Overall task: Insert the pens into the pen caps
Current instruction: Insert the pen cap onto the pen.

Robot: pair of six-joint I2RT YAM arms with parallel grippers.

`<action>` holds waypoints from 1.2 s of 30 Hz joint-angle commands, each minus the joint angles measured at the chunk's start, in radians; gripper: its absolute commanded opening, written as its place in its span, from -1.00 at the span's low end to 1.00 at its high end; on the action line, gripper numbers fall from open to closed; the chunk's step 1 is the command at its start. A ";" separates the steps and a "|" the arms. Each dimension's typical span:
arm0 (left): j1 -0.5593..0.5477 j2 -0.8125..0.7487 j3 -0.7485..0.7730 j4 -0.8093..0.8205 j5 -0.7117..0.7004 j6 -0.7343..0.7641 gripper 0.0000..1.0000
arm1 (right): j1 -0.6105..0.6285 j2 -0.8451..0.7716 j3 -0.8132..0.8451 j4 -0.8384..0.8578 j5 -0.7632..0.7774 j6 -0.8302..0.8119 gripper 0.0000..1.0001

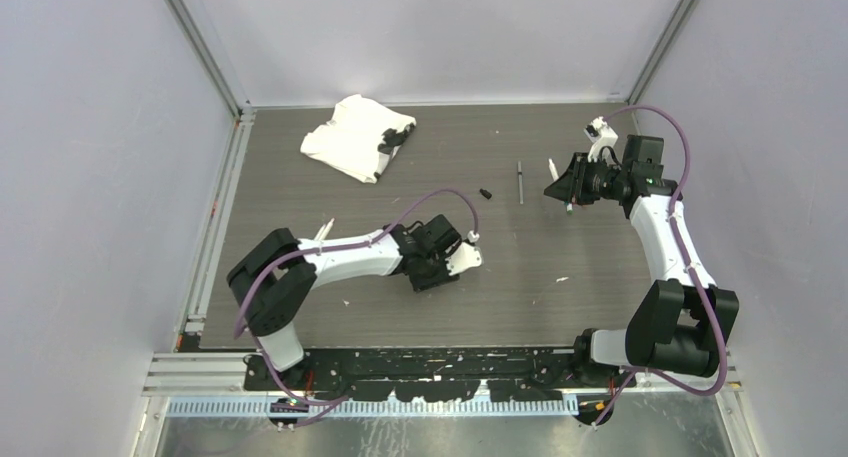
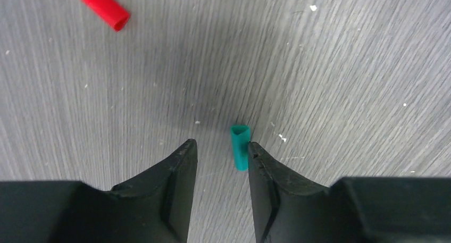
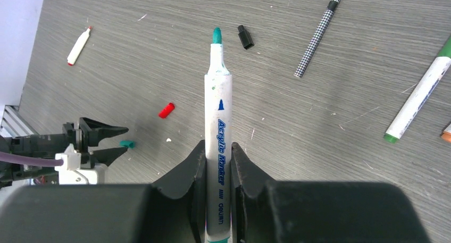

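The left gripper (image 2: 220, 147) stands low over the counter (image 2: 330, 67) with its jaws apart and nothing clamped. The teal cap (image 2: 240, 147) lies flat in the gap, off centre, touching the inner edge of the finger on the right side of the left wrist view and well clear of the other finger. Its long axis runs roughly along the fingers, with the open mouth facing away from the wrist. A red cap (image 2: 101, 9) lies further out on the left of that view, apart from the teal one.

The right gripper (image 3: 218, 152) is closed on the white barrel of the teal-tipped pen (image 3: 218, 94), which juts straight out past the fingers with its tip leading. From the right wrist, the teal cap is down and to the left of that tip, just at the left gripper's fingertips, so the left arm is by far the nearer to it (the top view shows the two grippers well apart).

Beyond the pen tip lie a black cap (image 3: 244, 36) and a slim checkered dark pen (image 3: 319, 35), and a green-tipped pen (image 3: 420, 97) rests at the right edge.

The coming move likely turns on the cap's mouth. Once it is pinched and lifted, the mouth must face the pen tip along one line. Since the cap sits against one finger, closing may nudge or roll it before it is held.
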 commanded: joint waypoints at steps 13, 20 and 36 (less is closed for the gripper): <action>0.006 -0.575 -0.438 0.622 -0.031 -0.648 -0.47 | -0.003 -0.044 0.009 0.016 -0.043 -0.003 -0.98; 0.011 -0.586 -0.568 0.651 -0.118 -1.109 -0.99 | -0.003 -0.046 0.008 0.017 -0.048 -0.001 -0.98; 0.010 -0.329 -0.443 0.398 -0.267 -1.251 -0.99 | -0.003 -0.044 0.005 0.022 -0.052 0.001 -0.98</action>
